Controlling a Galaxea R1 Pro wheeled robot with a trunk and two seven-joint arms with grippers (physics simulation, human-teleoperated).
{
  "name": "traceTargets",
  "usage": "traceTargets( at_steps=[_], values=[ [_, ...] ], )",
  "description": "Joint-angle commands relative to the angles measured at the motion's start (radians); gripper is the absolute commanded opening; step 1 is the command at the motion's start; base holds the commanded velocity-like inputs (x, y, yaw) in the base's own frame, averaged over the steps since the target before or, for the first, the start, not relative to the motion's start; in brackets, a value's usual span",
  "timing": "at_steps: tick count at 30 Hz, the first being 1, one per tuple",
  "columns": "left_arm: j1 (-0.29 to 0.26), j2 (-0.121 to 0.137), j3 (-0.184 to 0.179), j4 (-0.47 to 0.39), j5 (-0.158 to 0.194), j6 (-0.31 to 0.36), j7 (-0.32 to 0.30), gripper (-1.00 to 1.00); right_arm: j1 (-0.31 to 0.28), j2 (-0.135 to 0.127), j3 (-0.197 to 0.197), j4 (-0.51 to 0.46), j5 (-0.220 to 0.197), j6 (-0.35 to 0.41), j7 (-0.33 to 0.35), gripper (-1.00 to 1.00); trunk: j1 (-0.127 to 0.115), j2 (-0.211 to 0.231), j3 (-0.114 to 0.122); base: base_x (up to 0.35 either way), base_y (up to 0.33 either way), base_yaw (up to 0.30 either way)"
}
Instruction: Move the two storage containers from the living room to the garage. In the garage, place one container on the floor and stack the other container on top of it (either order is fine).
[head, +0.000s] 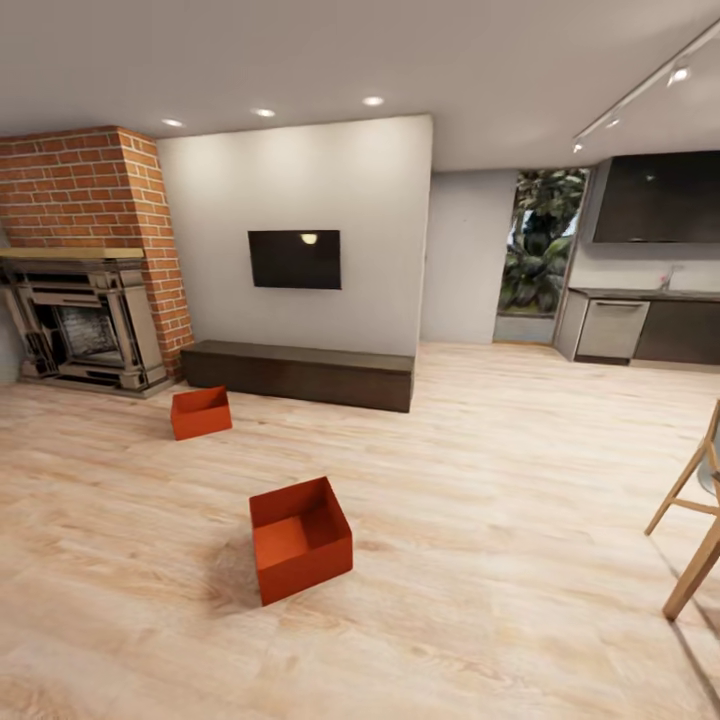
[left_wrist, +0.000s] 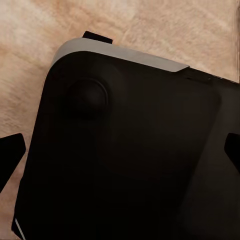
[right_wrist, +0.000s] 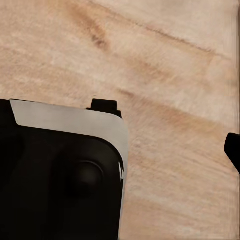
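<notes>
Head view takes in the living room: two orange-red storage containers sit open on the light wood plank floor (head: 480, 480), well apart; the nearer container (head: 300, 538) lies in open floor, the farther container (head: 200, 412) just in front of the long dark bench (head: 300, 372), near the fireplace (head: 85, 325) and brick chimney (head: 90, 190); a black TV (head: 294, 259) hangs above the bench; a wooden chair (head: 695, 520) stands at the right; both wrist views look past the robot's dark base (left_wrist: 125, 155) to planks, with dark finger tips (left_wrist: 10, 155) at the edges; whether either gripper is wide or narrow cannot be told.
</notes>
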Motion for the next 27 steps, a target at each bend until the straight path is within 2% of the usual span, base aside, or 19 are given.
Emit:
traceTargets(
  at_steps=[1, 27],
  values=[
    [0.0, 0.0, 0.005, 0.0, 0.002, -0.003, 0.0, 1.0, -0.001, 0.0, 0.008, 0.003, -0.009, -0.006, -0.001, 1.0, 0.0, -0.001, -0.001, 0.29, -0.185, 0.272],
    [0.0, 0.001, 0.005, 0.001, 0.002, -0.003, 0.0, 1.0, -0.001, -0.003, 0.009, 0.003, -0.01, -0.006, -0.001, 1.0, 0.0, -0.001, -0.001, 0.29, -0.18, 0.272]
  ],
)
